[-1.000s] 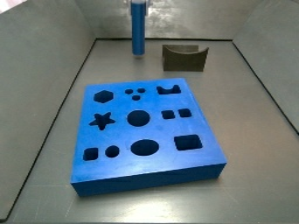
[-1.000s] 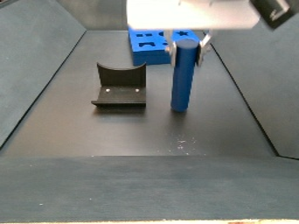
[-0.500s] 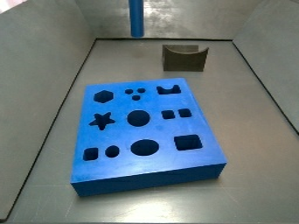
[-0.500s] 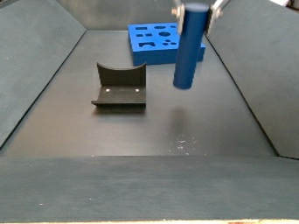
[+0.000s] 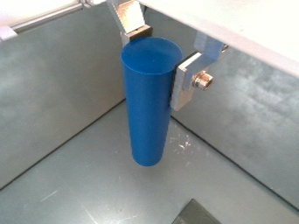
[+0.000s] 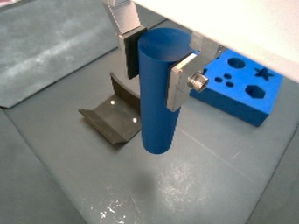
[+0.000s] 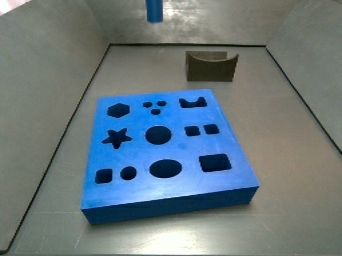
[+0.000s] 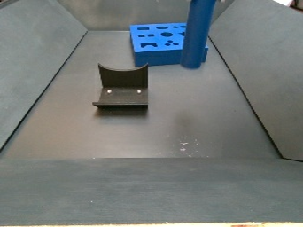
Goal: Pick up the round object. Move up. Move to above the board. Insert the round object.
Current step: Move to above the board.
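My gripper (image 5: 158, 57) is shut on the top of the round object (image 5: 149, 105), a tall smooth blue cylinder that hangs upright, clear of the floor. Both wrist views show it between the silver fingers (image 6: 177, 83); the gripper (image 6: 158, 61) grips it near its upper end. In the side views only the peg's lower part shows, at the top edge (image 7: 152, 8) (image 8: 199, 34); the gripper is out of frame there. The board (image 7: 167, 150), a thick blue slab with several dark shaped holes, lies flat on the floor, also seen in a side view (image 8: 160, 42) and a wrist view (image 6: 239, 83). The peg is off to one side of it.
The dark olive notched fixture (image 7: 211, 65) stands on the floor near the back wall, also in a side view (image 8: 120, 87) and a wrist view (image 6: 111, 118), close beside the hanging peg. Grey walls (image 7: 74, 90) enclose the dark floor on all sides.
The gripper has lifted the peg straight up off the floor; in the side views it rose until only its lower part shows. The board and fixture have not moved.
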